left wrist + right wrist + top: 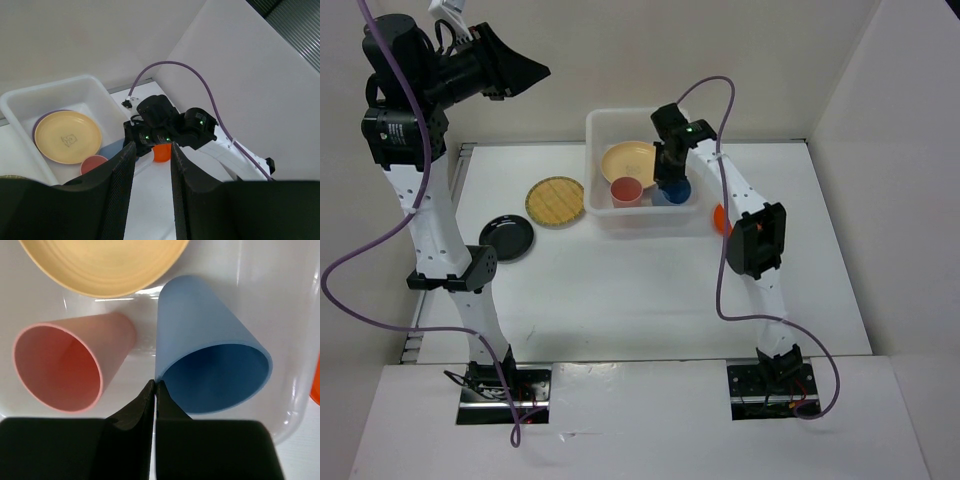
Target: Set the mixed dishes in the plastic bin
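Observation:
The plastic bin stands at the back middle of the table. Inside it lie a tan plate over a lavender plate, and a pink-red cup stands beside a blue cup. My right gripper reaches down into the bin and is shut on the blue cup's rim, one finger inside and one outside. The woven tan plate lies on the table left of the bin. An orange plate peeks out behind the right arm. My left gripper is raised high at the back left, open and holding nothing.
A black plate lies on the table beside the left arm. White walls enclose the table at the back and on both sides. The right arm's purple cable arches over the bin's right side.

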Controlling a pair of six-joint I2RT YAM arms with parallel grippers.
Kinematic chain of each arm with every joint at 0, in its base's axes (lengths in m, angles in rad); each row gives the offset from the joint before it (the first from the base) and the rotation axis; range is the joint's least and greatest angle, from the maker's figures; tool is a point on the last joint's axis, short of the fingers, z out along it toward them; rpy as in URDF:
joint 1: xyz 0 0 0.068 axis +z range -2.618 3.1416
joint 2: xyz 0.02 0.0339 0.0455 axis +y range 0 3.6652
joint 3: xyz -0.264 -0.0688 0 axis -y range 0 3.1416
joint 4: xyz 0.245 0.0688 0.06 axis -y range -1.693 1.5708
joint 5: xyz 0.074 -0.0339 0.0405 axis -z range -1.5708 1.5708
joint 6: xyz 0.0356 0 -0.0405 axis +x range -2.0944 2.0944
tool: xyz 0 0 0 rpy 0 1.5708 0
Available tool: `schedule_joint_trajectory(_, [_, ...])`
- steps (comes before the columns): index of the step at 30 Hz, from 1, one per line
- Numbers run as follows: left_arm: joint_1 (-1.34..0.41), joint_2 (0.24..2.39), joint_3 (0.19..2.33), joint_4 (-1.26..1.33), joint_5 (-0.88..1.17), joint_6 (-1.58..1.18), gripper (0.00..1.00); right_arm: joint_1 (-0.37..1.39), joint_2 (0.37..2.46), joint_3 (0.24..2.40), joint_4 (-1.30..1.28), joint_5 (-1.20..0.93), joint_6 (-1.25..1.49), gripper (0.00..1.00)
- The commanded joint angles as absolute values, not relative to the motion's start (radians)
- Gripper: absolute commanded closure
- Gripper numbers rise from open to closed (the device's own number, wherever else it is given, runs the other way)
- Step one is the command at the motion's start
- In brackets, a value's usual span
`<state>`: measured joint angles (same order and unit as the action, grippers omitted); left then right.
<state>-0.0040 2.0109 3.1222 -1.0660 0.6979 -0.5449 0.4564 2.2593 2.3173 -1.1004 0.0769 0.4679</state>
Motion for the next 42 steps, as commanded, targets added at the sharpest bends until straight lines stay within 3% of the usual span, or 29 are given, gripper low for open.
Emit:
schedule_joint_trajectory(1, [-0.006, 2.008, 3.137, -1.048, 0.719, -0.52, 0.59, 0.486, 2.315, 2.477, -1.215, 0.117, 0.439, 1.0])
schedule_joint_trajectory(4, [-0.006, 2.008, 3.137, -1.057, 0.719, -0.52, 0.59, 0.486, 2.396, 2.64, -1.301, 0.126, 0.43, 1.0])
schedule_joint_trajectory(6, [-0.006, 2.008, 3.137, -1.057, 0.719, -0.511, 0.59, 0.497, 2.405, 2.64, -1.29, 0.126, 0.43, 0.97])
schedule_joint_trajectory(8, [-0.006, 2.008, 3.137, -1.057, 0.719, -0.511, 0.59, 0.497, 2.405, 2.655, -1.299, 0.117, 0.43, 0.86])
schedule_joint_trajectory(14, [-0.006, 2.008, 3.137, -1.057, 0.719, -0.511, 0.59, 0.508, 2.405, 2.655, -1.299, 0.126, 0.43, 0.65])
schedule_joint_trajectory(26, [-0.006, 1.999, 3.137, -1.066, 0.719, -0.511, 0.59, 0.517, 2.326, 2.715, -1.299, 0.155, 0.448, 0.43])
schedule_joint_trajectory(30, [-0.006, 1.999, 3.137, -1.066, 0.719, -0.511, 0.59, 0.517, 2.218, 2.706, -1.299, 0.155, 0.457, 0.28])
schedule_joint_trajectory(35, [-0.006, 1.999, 3.137, -1.066, 0.729, -0.502, 0.57, 0.517, 2.007, 2.551, -1.299, 0.207, 0.488, 0.13])
schedule_joint_trajectory(40, [-0.006, 1.999, 3.137, -1.066, 0.75, -0.502, 0.57, 0.477, 1.772, 2.176, -1.229, 0.272, 0.557, 0.12])
schedule_joint_trajectory(42, [-0.006, 1.999, 3.137, -1.066, 0.761, -0.502, 0.57, 0.381, 1.62, 1.928, -1.083, 0.175, 0.571, 0.12])
